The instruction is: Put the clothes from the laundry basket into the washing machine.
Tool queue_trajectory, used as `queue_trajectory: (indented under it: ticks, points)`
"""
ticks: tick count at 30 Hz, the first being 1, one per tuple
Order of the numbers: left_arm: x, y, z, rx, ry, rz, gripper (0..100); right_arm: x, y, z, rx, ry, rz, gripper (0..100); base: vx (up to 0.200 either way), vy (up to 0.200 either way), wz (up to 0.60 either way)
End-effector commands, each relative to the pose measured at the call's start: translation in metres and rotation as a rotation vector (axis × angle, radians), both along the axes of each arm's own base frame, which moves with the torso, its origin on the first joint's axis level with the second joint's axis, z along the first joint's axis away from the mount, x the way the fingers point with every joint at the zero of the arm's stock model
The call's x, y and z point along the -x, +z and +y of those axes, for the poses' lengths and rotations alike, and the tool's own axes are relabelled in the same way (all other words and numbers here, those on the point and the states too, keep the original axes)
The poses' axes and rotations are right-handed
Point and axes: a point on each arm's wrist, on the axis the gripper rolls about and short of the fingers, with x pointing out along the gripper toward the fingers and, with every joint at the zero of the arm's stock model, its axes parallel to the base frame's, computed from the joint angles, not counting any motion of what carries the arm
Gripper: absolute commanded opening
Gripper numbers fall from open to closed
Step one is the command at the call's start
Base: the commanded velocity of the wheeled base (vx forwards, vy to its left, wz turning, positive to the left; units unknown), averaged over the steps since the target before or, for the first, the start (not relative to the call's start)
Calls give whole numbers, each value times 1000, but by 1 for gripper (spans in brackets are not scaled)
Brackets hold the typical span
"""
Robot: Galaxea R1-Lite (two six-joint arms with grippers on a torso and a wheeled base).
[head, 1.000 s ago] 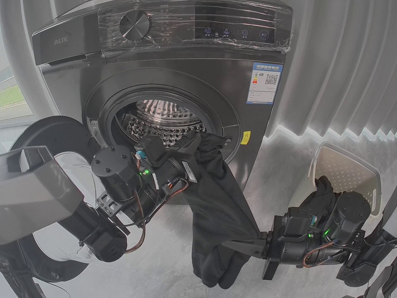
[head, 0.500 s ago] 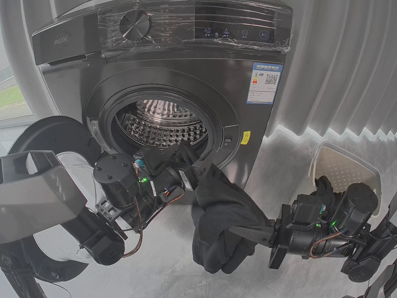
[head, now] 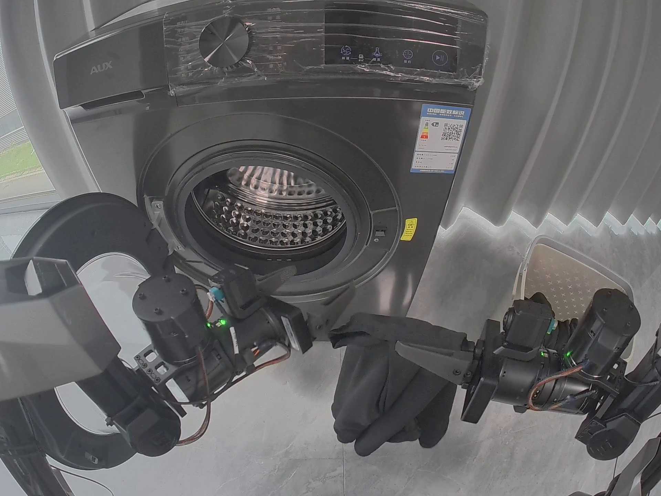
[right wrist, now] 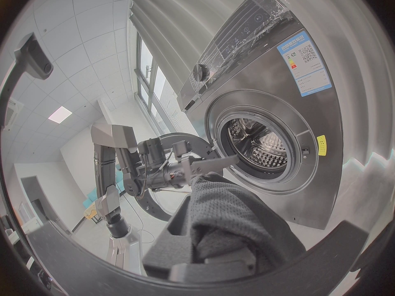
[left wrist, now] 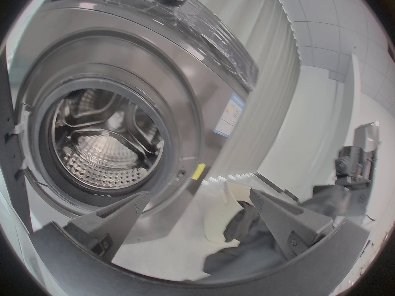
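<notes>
Black arms [head: 537,380], grey boxy shell [head: 48,325], screwed round motor caps [head: 165,297], green LEDs [head: 222,322], brown cables [head: 205,408] behind tapered fingers [head: 434,358].

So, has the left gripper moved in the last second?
Yes. The left gripper has backed down and out of the washing machine mouth to its lower rim, fingers open, leaving the dark garment with the right gripper.

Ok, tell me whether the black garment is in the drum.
Out: the black garment hangs from the right claw, outside the washing machine, below its opening.
</notes>
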Motion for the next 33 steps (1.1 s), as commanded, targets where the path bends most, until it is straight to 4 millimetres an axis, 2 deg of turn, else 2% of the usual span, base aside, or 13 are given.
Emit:
queue_trajectory:
  ticks: [1, 5, 7, 8, 13, 18, 29, 33]
  points:
    - [27, 8, 17, -22, -133, 1, 100, -4, 5, 0, -34, -10, 16, 0, 0, 0, 0]
    - [46, 8, 27, -54, -243, 6, 100, -6, 8, 1, -48, -14, 11, 0, 0, 0, 0]
    - [49, 6, 28, -71, -256, 6, 100, -7, 9, 2, -52, -16, 6, 0, 0, 0, 0]
    - [54, -2, 31, -122, -273, 5, 100, -10, 12, 5, -63, -17, -5, 0, 0, 0, 0]
    - [57, -16, 32, -204, -314, -2, 100, -13, 19, 10, -92, -40, -20, 0, 0, 0, 0]
    - [57, -20, 30, -222, -330, -3, 100, -16, 24, 13, -121, -53, -18, 0, 0, 0, 0]
    - [33, -35, 12, -279, -298, -42, 100, -11, 25, 20, -125, -24, -17, 0, 0, 0, 0]
    - [22, -39, -6, -271, -288, -64, 100, -12, 25, 21, -126, -26, -18, 0, 0, 0, 0]
